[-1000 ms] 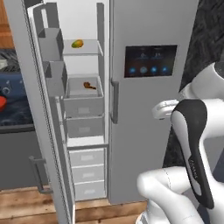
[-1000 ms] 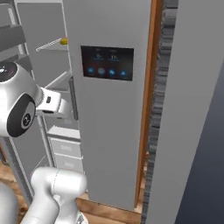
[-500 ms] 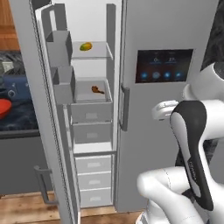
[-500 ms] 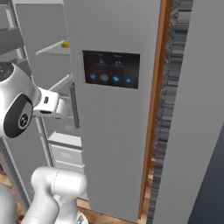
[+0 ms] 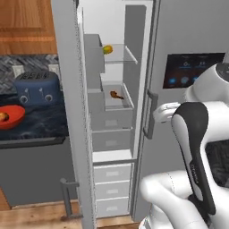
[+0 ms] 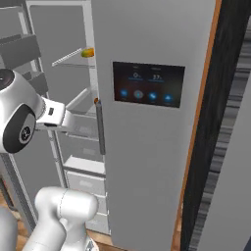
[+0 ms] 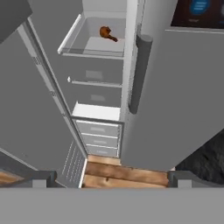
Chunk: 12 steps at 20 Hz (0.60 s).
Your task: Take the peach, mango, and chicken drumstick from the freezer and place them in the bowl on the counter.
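Two dark fingertips sit far apart at the bottom of the hand view, so the gripper (image 7: 109, 178) is spread wide and carrying nothing. It looks into the open freezer (image 5: 112, 134), and the chicken drumstick (image 7: 106, 33) lies well ahead of it, up in a white tray, nowhere near the fingers. In the left base view that same drumstick (image 5: 116, 95) is a small reddish-brown lump, thick at one end with a thin bone poking out. One shelf higher sits the mango (image 5: 107, 49), a small oval, green-yellow, toward the back of the shelf on clear glass; from the right base view it peeks out (image 6: 87, 52) past the door edge. Below are plain grey drawers (image 5: 112, 189), flat-fronted and stacked. Off to the left, the counter (image 5: 31, 127) is dark marbled stone, and on it rests the bowl (image 5: 10, 116), shallow, smooth, red-orange, with a round orange-yellow peach (image 5: 3, 116) inside it. Just behind the bowl stands a blue toaster (image 5: 36, 88), boxy with rounded corners. Wooden planks (image 7: 127, 173) cover the floor.
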Available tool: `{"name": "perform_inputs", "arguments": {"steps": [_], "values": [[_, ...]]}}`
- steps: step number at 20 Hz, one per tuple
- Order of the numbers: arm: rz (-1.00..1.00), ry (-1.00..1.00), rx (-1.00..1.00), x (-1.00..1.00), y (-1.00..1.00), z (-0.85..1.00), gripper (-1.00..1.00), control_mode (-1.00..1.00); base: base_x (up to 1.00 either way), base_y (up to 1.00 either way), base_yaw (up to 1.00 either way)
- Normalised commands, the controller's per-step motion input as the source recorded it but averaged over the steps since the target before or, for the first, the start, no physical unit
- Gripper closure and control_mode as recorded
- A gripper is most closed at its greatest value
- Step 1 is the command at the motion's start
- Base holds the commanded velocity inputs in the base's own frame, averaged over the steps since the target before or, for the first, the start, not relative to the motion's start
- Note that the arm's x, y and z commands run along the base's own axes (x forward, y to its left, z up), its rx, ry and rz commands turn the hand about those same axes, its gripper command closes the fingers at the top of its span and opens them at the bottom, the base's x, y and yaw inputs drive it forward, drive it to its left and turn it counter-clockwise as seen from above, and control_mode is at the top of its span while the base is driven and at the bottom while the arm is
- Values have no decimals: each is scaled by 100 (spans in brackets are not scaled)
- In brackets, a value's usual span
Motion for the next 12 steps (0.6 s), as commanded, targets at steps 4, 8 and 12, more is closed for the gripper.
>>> {"name": "perform_inputs", "arguments": {"steps": [4, 8, 12], "values": [[0, 0, 0, 0, 0, 0, -100, 100, 33, 3, -19], [0, 0, 0, 0, 0, 0, -100, 100, 49, 11, -20], [0, 0, 0, 0, 0, 0, -100, 100, 41, 35, -14]]}}
